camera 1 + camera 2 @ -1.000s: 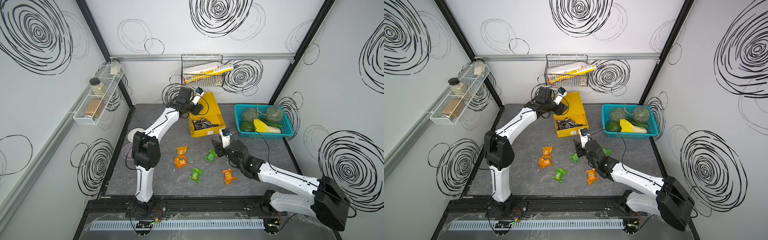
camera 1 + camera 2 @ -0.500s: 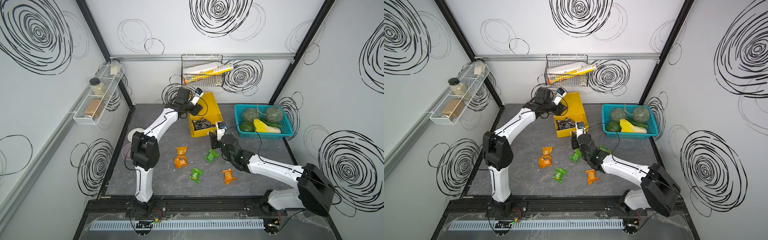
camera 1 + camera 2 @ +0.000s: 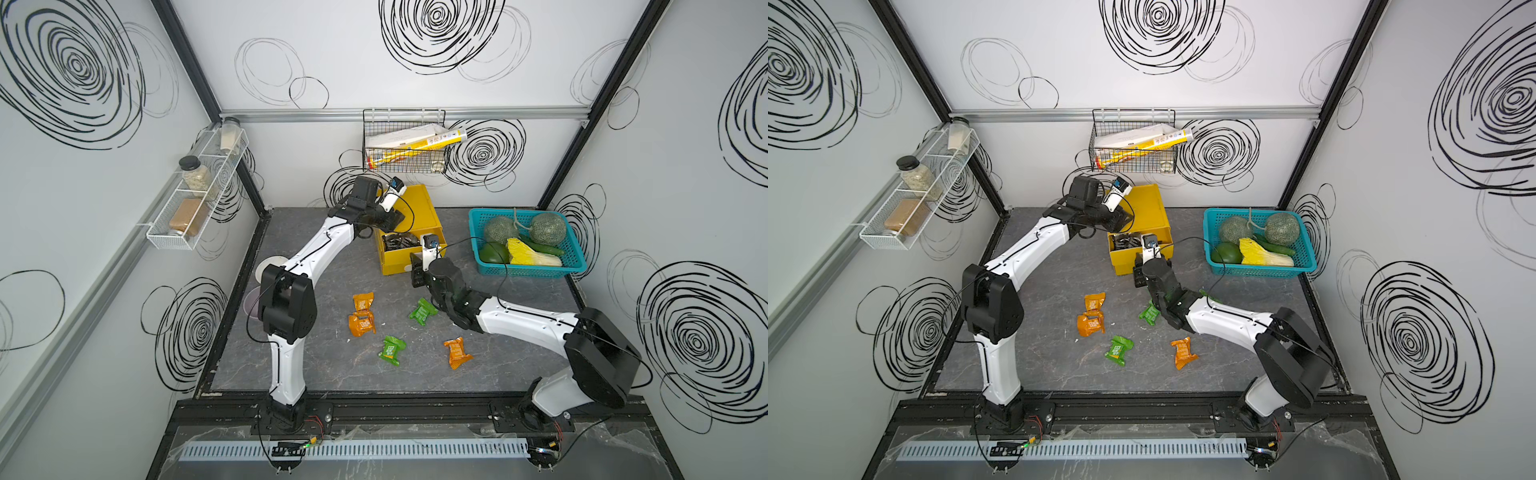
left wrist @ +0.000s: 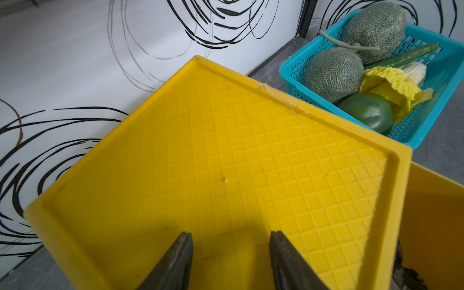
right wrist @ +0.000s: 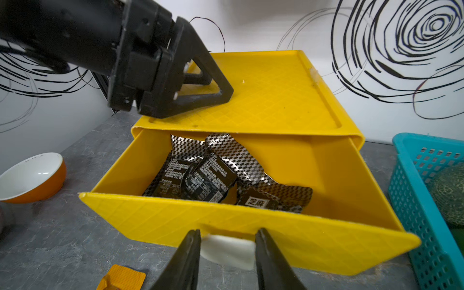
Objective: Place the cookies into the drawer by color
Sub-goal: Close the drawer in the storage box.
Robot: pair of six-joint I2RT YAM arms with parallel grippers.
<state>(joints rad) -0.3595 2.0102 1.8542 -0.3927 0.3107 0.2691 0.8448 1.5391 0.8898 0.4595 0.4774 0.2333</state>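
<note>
Two grippers: left gripper (image 4: 229, 236) atop drawer (image 5: 266, 98), right gripper (image 5: 228, 233) pinching handle (image 5: 227, 248).

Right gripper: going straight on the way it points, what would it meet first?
Most likely the white tab handle of the pulled-out drawer: it sits between the fingers of the right gripper. The drawer's yellow front stands directly behind. Whether they touch is unclear.

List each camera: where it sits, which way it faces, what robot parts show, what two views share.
Both top views: high in front, looking down at grey table; left arm, right arm show.
Left wrist: over the yellow plastic drawer chest, facing the teal mesh basket; left gripper, open, shows.
Right wrist: low, facing the chest's open drawer; right gripper closed on its white tab handle, left gripper beyond.
Shared: wrist views show chest and basket.
</note>
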